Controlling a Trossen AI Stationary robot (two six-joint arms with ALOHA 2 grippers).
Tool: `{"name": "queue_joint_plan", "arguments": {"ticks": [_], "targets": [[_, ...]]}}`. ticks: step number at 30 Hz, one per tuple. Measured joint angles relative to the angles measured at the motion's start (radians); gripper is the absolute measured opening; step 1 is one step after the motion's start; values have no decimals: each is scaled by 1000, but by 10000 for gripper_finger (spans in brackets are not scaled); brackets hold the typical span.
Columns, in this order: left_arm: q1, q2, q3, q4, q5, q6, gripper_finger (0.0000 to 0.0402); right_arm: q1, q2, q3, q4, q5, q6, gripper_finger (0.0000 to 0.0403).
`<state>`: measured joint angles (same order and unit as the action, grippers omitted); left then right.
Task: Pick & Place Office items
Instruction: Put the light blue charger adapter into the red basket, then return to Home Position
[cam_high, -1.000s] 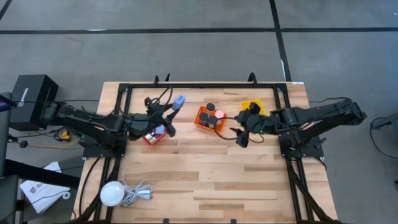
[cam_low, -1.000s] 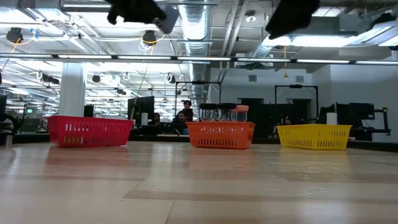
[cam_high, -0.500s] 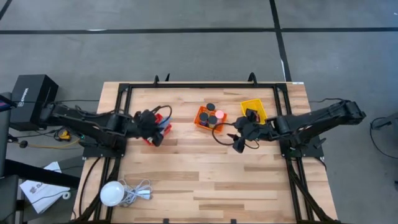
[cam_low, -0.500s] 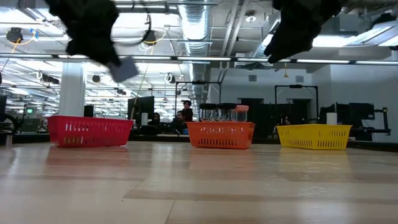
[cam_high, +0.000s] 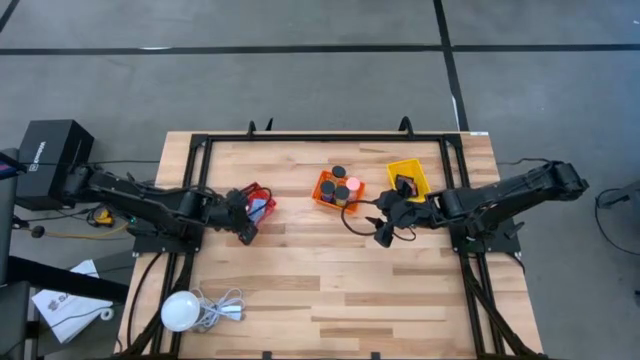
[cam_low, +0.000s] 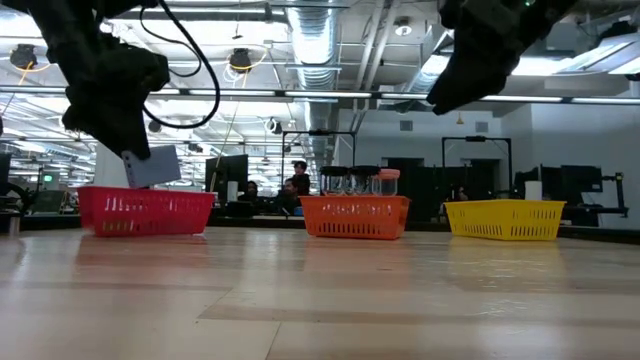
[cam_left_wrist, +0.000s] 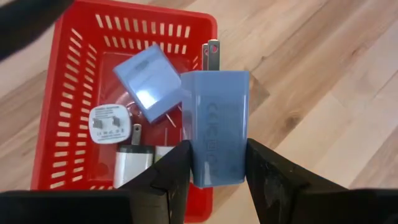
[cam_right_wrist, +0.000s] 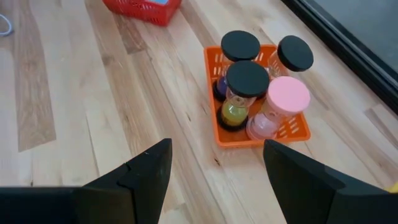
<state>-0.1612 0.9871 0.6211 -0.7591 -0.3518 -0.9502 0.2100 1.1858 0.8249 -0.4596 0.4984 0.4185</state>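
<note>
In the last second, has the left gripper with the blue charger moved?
Yes. In the high view the left gripper has come down to the red basket, where it holds the blue charger.

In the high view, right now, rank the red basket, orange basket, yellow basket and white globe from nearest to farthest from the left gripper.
Measured from the left gripper:
1. Red basket, right beside it.
2. Orange basket, table's middle.
3. White globe, near-left corner.
4. Yellow basket, right side.

You have the middle basket (cam_high: 337, 190) as datum: one basket (cam_high: 255, 207) lies to its left, another (cam_high: 408, 179) to its right, capped jars (cam_right_wrist: 247, 79) standing in it.
</note>
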Motion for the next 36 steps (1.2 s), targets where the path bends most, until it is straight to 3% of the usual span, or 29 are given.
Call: {"name": "queue_joint_plan", "arguments": {"ticks": [9,15,27,36], "targets": [[62,1,0,-43,-38,8,133,-27,0,0,6,0,-10,245],[121,1,0,-77,49,39,146,-56,0,0,6,0,-10,245],[124,1,0,-71,50,86,203,-63,0,0,6,0,-10,245],[124,1,0,5,86,128,194,-63,0,0,6,0,-7,245]]}}
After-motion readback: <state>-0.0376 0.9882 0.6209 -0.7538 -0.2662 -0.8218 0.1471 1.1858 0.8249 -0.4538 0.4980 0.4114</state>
